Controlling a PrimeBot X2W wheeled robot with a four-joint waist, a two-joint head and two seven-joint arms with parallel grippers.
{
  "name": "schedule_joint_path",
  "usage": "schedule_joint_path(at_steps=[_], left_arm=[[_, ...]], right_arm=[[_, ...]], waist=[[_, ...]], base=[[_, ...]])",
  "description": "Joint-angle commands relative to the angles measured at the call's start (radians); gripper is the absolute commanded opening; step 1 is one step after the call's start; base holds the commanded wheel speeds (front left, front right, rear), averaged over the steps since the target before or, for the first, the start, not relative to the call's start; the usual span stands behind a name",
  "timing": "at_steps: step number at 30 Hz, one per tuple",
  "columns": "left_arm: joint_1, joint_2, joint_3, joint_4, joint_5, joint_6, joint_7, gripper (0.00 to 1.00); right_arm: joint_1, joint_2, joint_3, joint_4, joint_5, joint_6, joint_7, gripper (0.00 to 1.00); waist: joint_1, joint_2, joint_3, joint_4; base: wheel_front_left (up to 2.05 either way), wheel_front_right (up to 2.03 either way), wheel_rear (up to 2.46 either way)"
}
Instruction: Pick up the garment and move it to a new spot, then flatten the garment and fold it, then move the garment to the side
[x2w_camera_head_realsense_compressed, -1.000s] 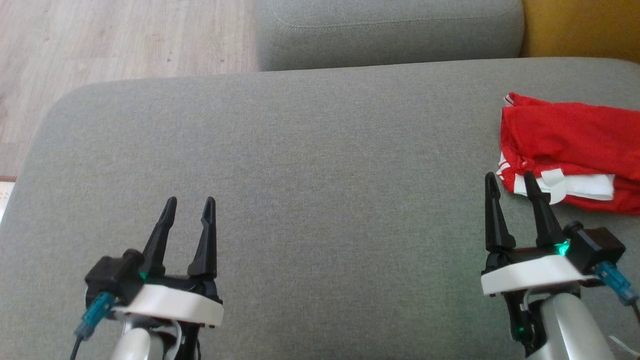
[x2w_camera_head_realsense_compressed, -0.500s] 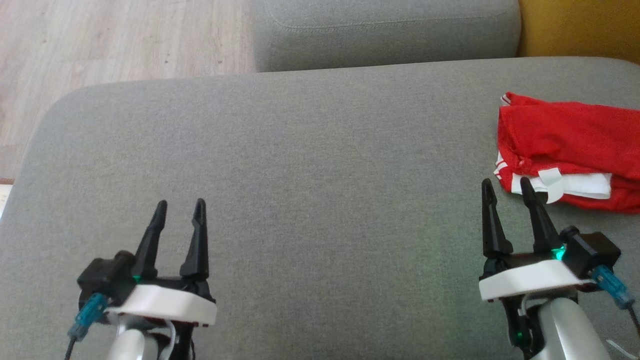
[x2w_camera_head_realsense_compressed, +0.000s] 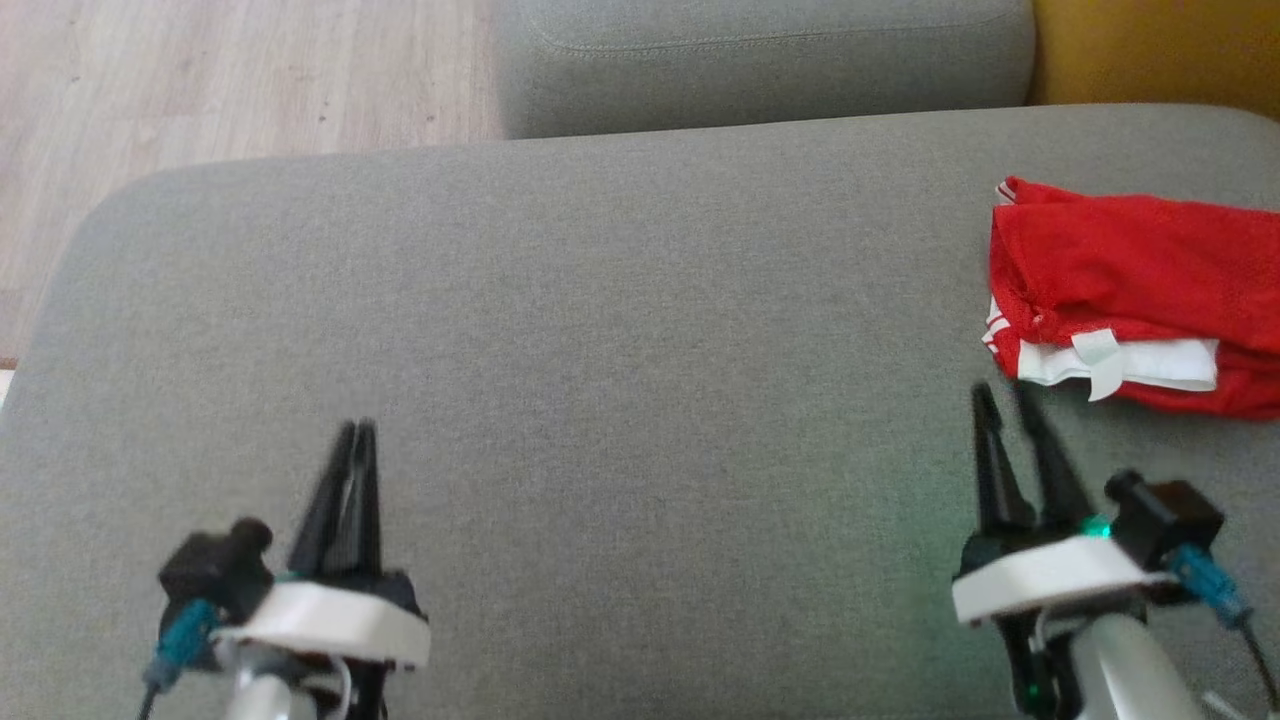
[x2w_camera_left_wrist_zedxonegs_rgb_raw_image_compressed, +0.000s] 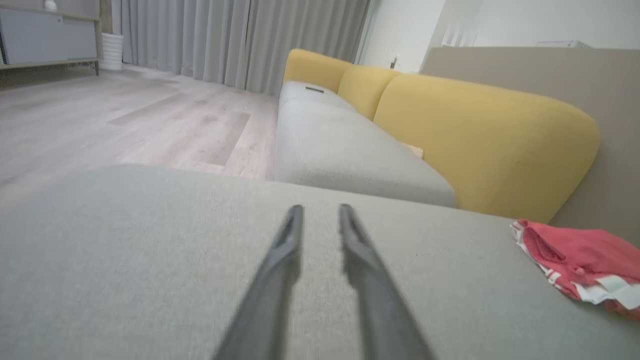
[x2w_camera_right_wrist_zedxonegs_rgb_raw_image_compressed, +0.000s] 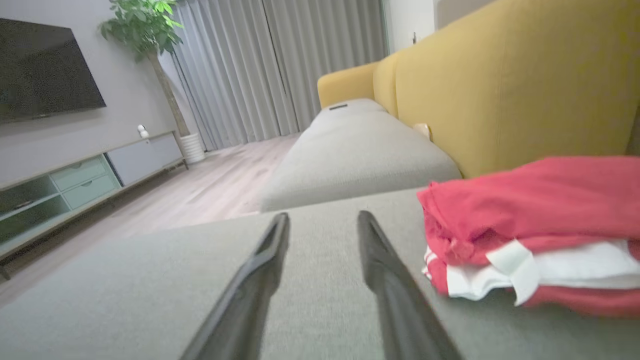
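Facing the grey seat cushion (x2w_camera_head_realsense_compressed: 620, 300), I take it as the reference for all positions below.

1. Garment (x2w_camera_head_realsense_compressed: 1130, 270): red, folded into a compact bundle, lying on the cushion at its far right side. A white band (x2w_camera_head_realsense_compressed: 1150, 360) shows along the bundle's near edge. The right wrist view shows the garment (x2w_camera_right_wrist_zedxonegs_rgb_raw_image_compressed: 525, 200) resting flat on the cushion fabric, with the layers stacked.

2. Left gripper (x2w_camera_head_realsense_compressed: 355, 428): positioned over the near left part of the cushion, well apart from the garment. The head view is blurred and shows the fingers almost together. The left wrist view shows the left gripper (x2w_camera_left_wrist_zedxonegs_rgb_raw_image_compressed: 320, 207) with a narrow gap between the tips. Nothing is pinched.

3. Right gripper (x2w_camera_head_realsense_compressed: 1003, 393): positioned over the near right part of the cushion, tips just short of the garment's near edge and not touching it. The fingers are spread, and the right wrist view shows bare cushion between them (x2w_camera_right_wrist_zedxonegs_rgb_raw_image_compressed: 323, 216). Nothing is pinched.

4. Beyond the cushion's far edge: a second grey cushion (x2w_camera_head_realsense_compressed: 760, 60), a yellow backrest (x2w_camera_head_realsense_compressed: 1150, 50) and a wooden floor (x2w_camera_head_realsense_compressed: 200, 80).
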Motion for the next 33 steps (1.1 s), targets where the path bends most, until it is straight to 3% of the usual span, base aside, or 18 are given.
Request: schedule_joint_path(at_steps=[1, 33], left_arm=[[0.011, -0.001, -0.002, 0.025, -0.001, 0.0, 0.0, 0.0], [-0.02, 0.003, 0.053, 0.05, -0.34, -0.018, 0.091, 0.0]], right_arm=[[0.01, 0.001, 0.0, 0.023, 0.001, 0.0, 0.001, 0.0], [0.003, -0.012, -0.029, 0.009, 0.365, 0.0, 0.08, 0.0]], waist=[[0.0, 0.0, 0.0, 0.0], [0.0, 0.0, -0.006, 0.0]], base=[[0.0, 0.0, 0.0], [0.0, 0.0, 0.0]])
